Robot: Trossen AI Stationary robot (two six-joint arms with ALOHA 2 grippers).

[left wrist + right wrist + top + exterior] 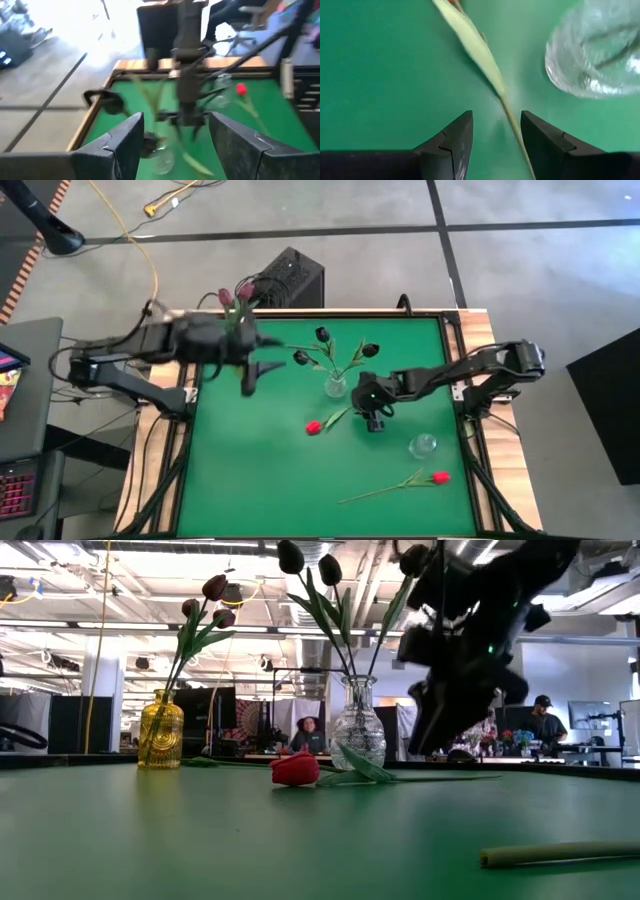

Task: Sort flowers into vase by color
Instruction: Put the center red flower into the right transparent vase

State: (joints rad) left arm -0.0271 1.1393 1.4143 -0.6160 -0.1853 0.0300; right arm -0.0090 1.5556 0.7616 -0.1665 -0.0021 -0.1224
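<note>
**Right gripper straddling a red tulip stem beside the clear vase**

Right gripper (374, 418) is hanging low over the green table (250, 480), just beside the clear glass vase (336, 386). Jaws are standing apart, released, not gripping. In the right wrist view the fingers (452, 137) are sitting either side of a thin green stem (512, 127), stem passing through the gap nearer one finger; touching or not, cannot tell. That stem belongs to the red tulip (314, 427) lying flat on the table, head pointing away from the gripper, leaf (470, 42) running along it.

Left gripper (250, 378) is hovering over the table's far left part, blurred, jaws spread wide and holding nothing; left wrist view is showing both fingers (125, 145) apart with the clear vase and green leaves visible between.

Clear vase is holding dark blackish tulips (322, 335), stems fanning out. Yellow vase (161, 730) is standing at the far left corner with pink-maroon tulips (236, 294) in it. A second red tulip (440, 477) is lying near the right front of the table, stem stretching leftward, well apart from both grippers. A small clear glass (423, 445) is sitting between it and the right gripper.

People are sitting at desks in the room behind, in the low view.
</note>
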